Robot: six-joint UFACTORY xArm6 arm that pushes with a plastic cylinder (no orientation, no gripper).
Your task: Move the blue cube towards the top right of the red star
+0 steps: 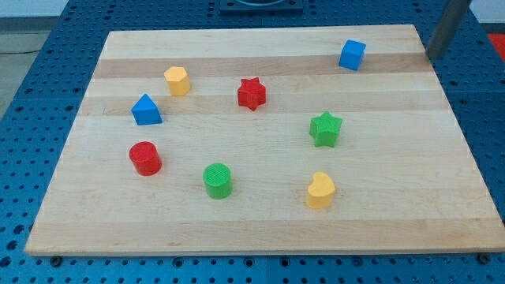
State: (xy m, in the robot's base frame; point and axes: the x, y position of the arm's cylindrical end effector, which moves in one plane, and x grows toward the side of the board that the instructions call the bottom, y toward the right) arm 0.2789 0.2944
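Board point(260, 229): pale wood, planks w/ visible grain bands, lying on a blue perforated table point(31, 47).

Nearest row, view's bottom: yellow block point(320, 191), rounded w/ a notch at top, heart-like, matte plastic. To its left, green cylinder point(217, 180), ribbed top face. Further left and slightly higher, red cylinder point(145, 158), same ribbed finish.

Mid board: green star point(325, 129) on the right side, above the yellow heart-like block. Blue triangular block point(146, 110) on the left, above the red cylinder. Red star point(252, 93) approx. centre, standing alone, nothing touching. Yellow hexagonal block point(177, 80) to its left, just up-right of the blue triangle.

Far edge: blue cube point(352, 54), glossy-ish plastic, sharp edges, lighter top face, turned slightly. It sits up-right of the red star, well apart from it, near the board's top right corner.

Rod: dark grey shaft enters at view's top right; my tip point(432, 56) is by the board's right edge, right of the blue cube, not touching it. No hand or jaws fitted; grasp state n/a, rod holds nothing.
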